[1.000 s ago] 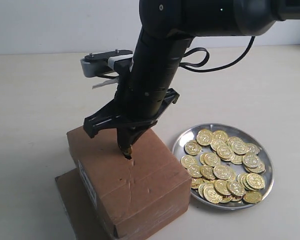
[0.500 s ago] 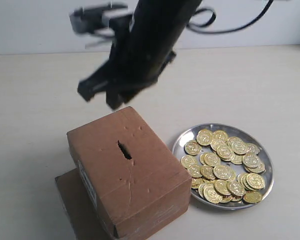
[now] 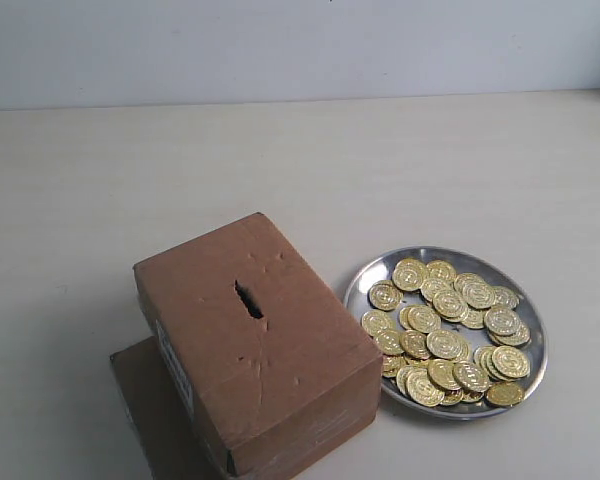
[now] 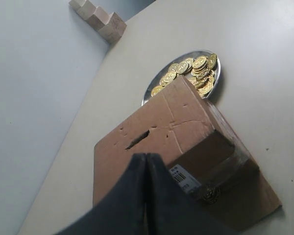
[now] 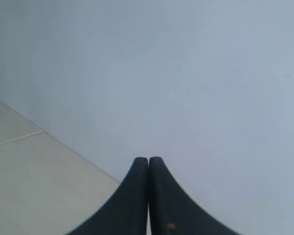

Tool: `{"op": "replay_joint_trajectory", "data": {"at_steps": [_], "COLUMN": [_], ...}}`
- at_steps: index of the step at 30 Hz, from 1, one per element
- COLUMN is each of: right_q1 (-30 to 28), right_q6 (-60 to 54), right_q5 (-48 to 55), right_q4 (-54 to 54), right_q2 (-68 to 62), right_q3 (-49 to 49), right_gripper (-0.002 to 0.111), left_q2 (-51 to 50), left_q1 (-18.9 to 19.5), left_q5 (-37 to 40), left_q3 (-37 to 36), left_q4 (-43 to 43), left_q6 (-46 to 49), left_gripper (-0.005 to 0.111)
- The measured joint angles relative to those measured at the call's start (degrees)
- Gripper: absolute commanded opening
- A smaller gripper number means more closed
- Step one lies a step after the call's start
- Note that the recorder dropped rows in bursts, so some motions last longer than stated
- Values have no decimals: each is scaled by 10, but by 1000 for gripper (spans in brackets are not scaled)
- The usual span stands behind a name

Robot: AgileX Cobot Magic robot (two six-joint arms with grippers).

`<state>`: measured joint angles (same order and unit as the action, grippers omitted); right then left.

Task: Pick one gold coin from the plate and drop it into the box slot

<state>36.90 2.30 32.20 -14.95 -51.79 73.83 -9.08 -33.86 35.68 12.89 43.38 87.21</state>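
Note:
The brown cardboard box [image 3: 255,340] stands left of the shiny silver plate [image 3: 530,322], which holds a heap of gold coins [image 3: 447,330]. The dark ragged box slot [image 3: 248,299] shows uncovered in the box's top. No arm appears in the exterior view. In the left wrist view my left gripper [image 4: 146,156] is shut with nothing between its fingers, held back from the box [image 4: 161,132], its slot [image 4: 137,139] and the plate [image 4: 153,86] with coins [image 4: 192,70]. My right gripper [image 5: 148,160] is shut, nothing in it, and faces a pale wall.
A flat brown cardboard sheet [image 3: 145,400] lies under the box at the front left. Stepped wooden blocks [image 4: 99,17] stand at the table's far edge in the left wrist view. A white label [image 4: 184,178] is on the box's side.
The right arm, whose gripper tip was at the box slot a second ago, rose and has left the exterior view. The slot now shows uncovered.

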Motion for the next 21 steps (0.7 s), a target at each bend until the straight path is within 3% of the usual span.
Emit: {"op": "replay_joint_trajectory", "data": {"at_steps": [3,4,5,8,16,21], "right_q1": [0,0,0,0,0,0], "right_q6": [95,115,159,228,301,301], "right_q5": [-128,-151,-196,-258,-380,-421], "right_q4": [-95,-110,-132,-147,-98,-82], "right_q2": [195,221,267,324,329,329], "right_q3": [-259,-300,-388,-526,-684,-733], "right_gripper": [0,0,0,0,0,0], "left_q2": [0,0,0,0,-10,-15], "left_q1": [0,0,0,0,0,0], "left_q5": [-60,-75,-111,-198,-246,-282], "left_q3": [0,0,0,-21,-77,-124], "left_q4": [0,0,1,2,54,122], "left_q6": [-72,-100,-164,-332,-470,-482], "left_gripper": [0,0,0,0,0,0]}}
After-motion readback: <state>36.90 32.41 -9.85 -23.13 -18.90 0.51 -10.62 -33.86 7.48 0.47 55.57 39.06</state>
